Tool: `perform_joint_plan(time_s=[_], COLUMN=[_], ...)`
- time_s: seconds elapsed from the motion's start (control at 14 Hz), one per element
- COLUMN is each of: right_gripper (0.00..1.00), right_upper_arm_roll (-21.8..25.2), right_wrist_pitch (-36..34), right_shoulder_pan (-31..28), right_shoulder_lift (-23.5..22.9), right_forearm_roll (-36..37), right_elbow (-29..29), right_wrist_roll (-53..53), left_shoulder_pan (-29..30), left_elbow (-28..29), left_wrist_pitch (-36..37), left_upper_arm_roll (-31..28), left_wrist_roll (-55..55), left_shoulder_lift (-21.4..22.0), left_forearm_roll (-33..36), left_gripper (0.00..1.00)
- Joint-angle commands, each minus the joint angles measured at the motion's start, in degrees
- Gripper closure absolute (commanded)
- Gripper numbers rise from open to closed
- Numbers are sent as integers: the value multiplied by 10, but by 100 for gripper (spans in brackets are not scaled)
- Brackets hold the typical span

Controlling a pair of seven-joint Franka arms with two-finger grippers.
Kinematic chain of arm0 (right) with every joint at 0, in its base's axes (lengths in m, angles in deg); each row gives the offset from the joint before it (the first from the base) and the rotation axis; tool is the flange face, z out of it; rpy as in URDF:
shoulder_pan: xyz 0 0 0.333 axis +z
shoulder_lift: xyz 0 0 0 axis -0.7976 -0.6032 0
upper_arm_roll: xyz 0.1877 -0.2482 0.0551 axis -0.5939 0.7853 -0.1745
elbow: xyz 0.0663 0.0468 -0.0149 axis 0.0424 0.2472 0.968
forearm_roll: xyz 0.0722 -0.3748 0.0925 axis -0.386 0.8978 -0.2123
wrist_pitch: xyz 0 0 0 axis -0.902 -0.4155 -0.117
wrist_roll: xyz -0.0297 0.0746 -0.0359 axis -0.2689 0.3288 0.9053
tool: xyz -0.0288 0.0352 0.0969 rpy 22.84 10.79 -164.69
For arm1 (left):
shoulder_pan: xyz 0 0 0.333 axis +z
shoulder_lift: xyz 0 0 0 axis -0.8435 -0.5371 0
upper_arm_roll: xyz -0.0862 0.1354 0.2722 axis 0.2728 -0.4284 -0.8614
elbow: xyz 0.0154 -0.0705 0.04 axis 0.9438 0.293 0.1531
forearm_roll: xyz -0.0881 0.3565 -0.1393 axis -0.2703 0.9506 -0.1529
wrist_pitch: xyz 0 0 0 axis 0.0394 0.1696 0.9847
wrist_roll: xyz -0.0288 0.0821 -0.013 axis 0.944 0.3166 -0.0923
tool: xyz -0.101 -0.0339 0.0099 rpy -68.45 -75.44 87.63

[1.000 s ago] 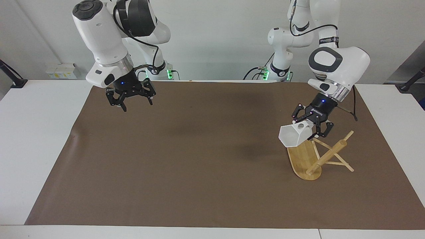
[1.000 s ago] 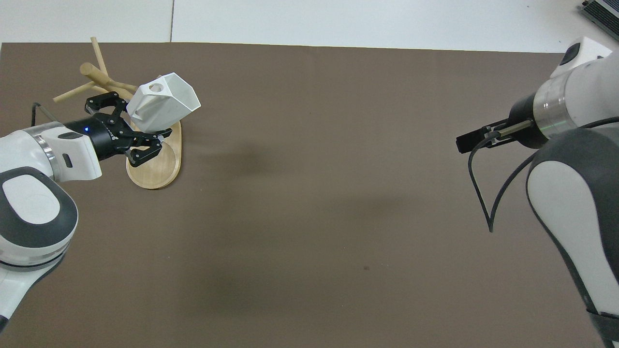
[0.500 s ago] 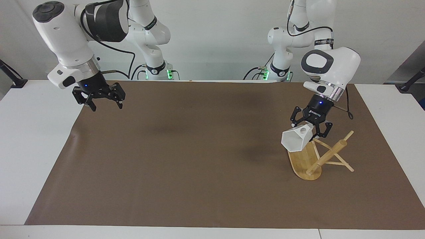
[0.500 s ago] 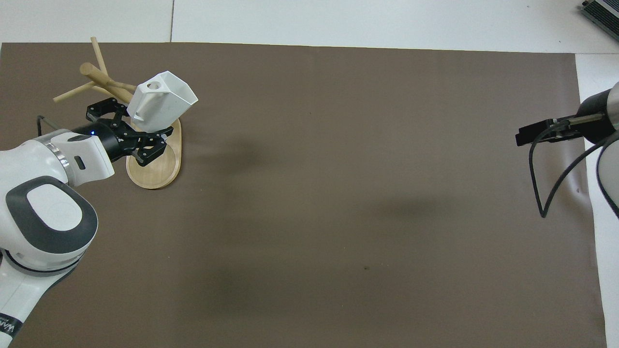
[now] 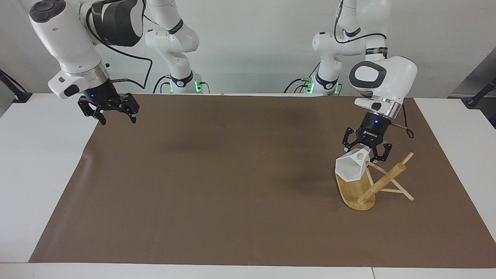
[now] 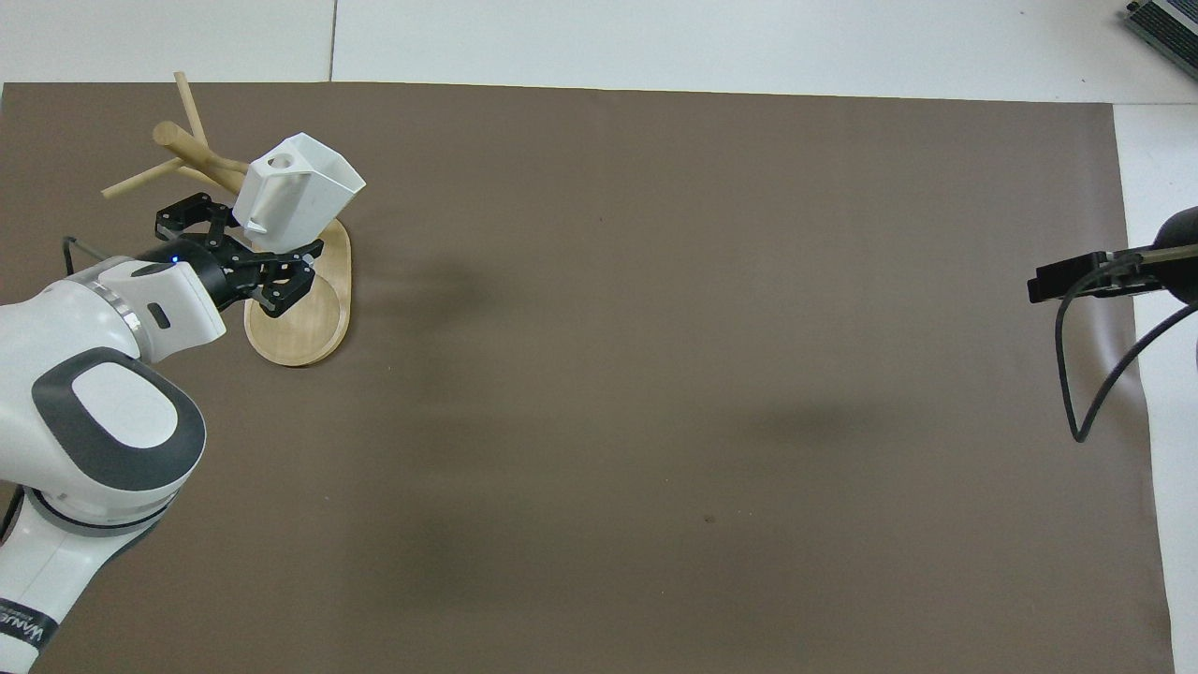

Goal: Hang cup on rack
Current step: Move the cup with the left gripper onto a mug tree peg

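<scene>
The white faceted cup (image 5: 350, 167) (image 6: 299, 192) hangs tipped on its side just above the oval base of the bamboo rack (image 5: 354, 192) (image 6: 301, 329), beside the rack's post (image 5: 381, 183) and thin pegs. My left gripper (image 5: 366, 153) (image 6: 253, 239) is closed around the cup's body and holds it from above. Whether the cup touches a peg I cannot tell. My right gripper (image 5: 115, 117) hangs open and holds nothing, over the mat's corner at the right arm's end of the table.
A brown mat (image 5: 232, 182) covers most of the white table (image 5: 35, 155). The rack stands on the mat toward the left arm's end. Nothing else lies on the mat.
The left gripper has lowered the cup and swung it in toward the rack's post. The right arm has drawn back toward its own end of the table, still open.
</scene>
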Motion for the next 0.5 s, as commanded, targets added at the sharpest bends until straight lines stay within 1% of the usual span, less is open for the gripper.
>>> perform_joint_plan(time_s=[0.0,0.07,0.21,0.43], right_gripper=[0,0,0,0], right_upper_arm_roll=[-4,-4,-3,-3], right_wrist_pitch=[3,3,4,11], right_shoulder_pan=[-6,-6,-5,-4], right_shoulder_lift=[27,32,44,43], right_forearm_roll=[7,7,7,6], right_elbow=[32,39,59,59], right_wrist_roll=[-7,-8,-7,3], left_shoulder_pan=[-17,-21,-27,-28], left_elbow=[12,14,15,14], left_wrist_pitch=[-29,-43,-48,-51], left_upper_arm_roll=[-5,-5,-5,-6], left_wrist_roll=[9,10,22,58], left_shoulder_lift=[-2,-5,-12,-21], left_forearm_roll=[-4,-4,-5,-5], left_gripper=[100,100,100,100])
